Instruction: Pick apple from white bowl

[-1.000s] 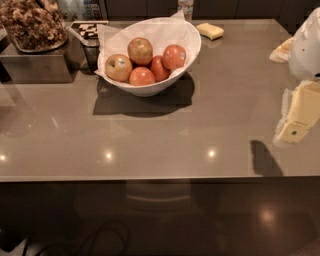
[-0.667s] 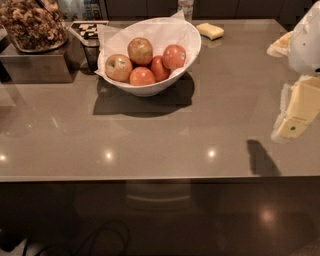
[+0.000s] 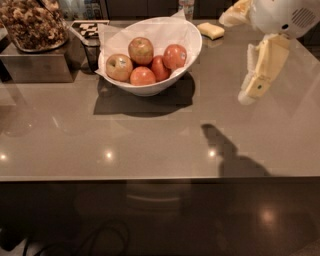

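Note:
The white bowl point(image 3: 186, 61) stands at the back middle of the grey table, lined with white paper. It holds several apples. The apple point(image 3: 141, 50), dull red mottled over yellow-green, sits on top at the back. A paler yellow-green apple point(image 3: 119, 67) lies at the left. Red-orange apples point(image 3: 175, 56) lie at the front and right. My gripper point(image 3: 248, 94) hangs above the table to the right of the bowl. It is well apart from the bowl and holds nothing.
A metal box topped with brown dried pieces point(image 3: 32, 25) stands at the back left. A black-and-white checkered tag point(image 3: 90, 28) sits beside the bowl. A yellow sponge point(image 3: 210, 30) and a bottle point(image 3: 186, 7) lie behind it. The table's front edge point(image 3: 160, 178) runs across.
My gripper has moved left and farther back, toward the bowl. The bowl and apples have not moved.

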Available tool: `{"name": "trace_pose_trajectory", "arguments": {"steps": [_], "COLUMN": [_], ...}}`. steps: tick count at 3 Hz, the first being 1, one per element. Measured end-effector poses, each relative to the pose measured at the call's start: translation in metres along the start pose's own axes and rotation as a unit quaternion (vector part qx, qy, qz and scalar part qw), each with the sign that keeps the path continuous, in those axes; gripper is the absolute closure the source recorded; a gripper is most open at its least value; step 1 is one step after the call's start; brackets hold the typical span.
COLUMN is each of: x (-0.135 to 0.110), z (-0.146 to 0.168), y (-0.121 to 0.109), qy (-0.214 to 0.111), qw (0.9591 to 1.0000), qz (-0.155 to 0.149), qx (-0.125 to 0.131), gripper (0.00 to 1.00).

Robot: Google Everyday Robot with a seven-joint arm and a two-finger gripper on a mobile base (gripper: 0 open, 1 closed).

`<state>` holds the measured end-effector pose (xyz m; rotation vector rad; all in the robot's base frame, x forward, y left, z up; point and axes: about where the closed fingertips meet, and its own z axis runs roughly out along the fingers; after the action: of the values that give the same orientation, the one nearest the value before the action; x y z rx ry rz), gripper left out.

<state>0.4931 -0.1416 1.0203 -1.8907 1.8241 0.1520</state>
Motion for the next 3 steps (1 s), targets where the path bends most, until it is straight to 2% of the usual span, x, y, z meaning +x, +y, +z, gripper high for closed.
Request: {"name": "trace_pose_trajectory", "arguments": {"steps": [1, 2, 3], "x": [-0.041, -0.047, -0.038], "z": [0.007, 0.002, -0.001], "y": [-0.030, -0.037, -0.052], "qy": [-0.057, -0.064, -0.066], "qw": [0.9975, 0.9971, 0.9971], "qz": [-0.039, -0.042, -0.009], "qx": [-0.016, 0.000, 0.037], "gripper": [0.00, 0.00, 0.00]}}
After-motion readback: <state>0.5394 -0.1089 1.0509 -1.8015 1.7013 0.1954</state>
